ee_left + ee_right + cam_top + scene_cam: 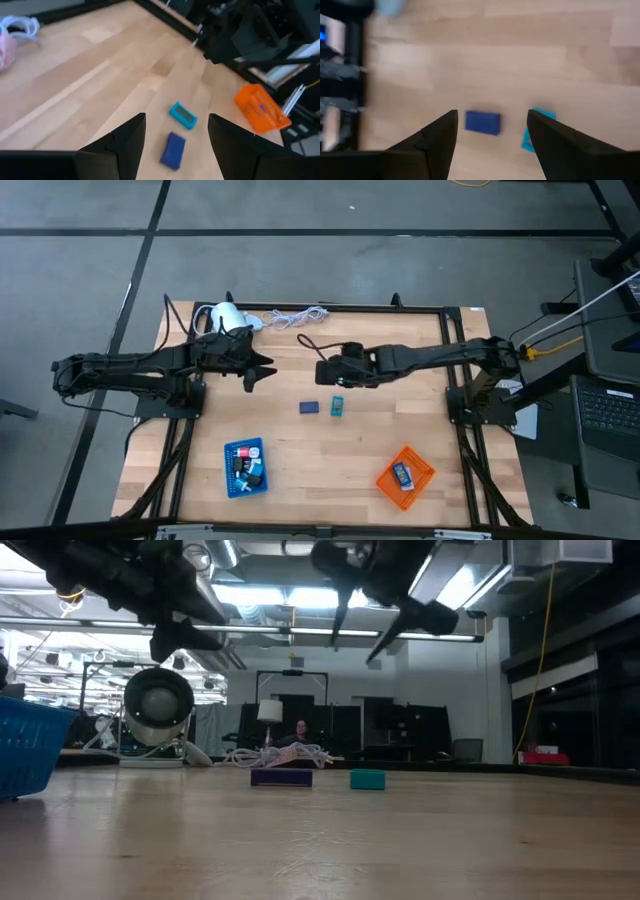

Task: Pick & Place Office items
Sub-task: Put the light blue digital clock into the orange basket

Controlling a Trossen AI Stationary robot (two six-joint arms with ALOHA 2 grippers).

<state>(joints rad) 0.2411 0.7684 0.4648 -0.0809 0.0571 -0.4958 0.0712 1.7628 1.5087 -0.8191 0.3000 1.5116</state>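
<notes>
My right gripper [491, 131] hung over the wooden table [520, 60], fingers [437, 140] spread wide and empty. Between them lay the navy piece [482, 122] flat; just beside it, the teal piece [532, 131], partly hidden behind one finger.

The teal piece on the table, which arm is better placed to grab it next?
Probably the right: its open hand hangs just above the teal piece and the navy piece. The left hand, also open, sits farther off toward the lamp-like device.

Overhead camera looks straight down; low camera looks level across the table [320, 840]. Both wrist cameras share the navy piece [173, 150].
</notes>
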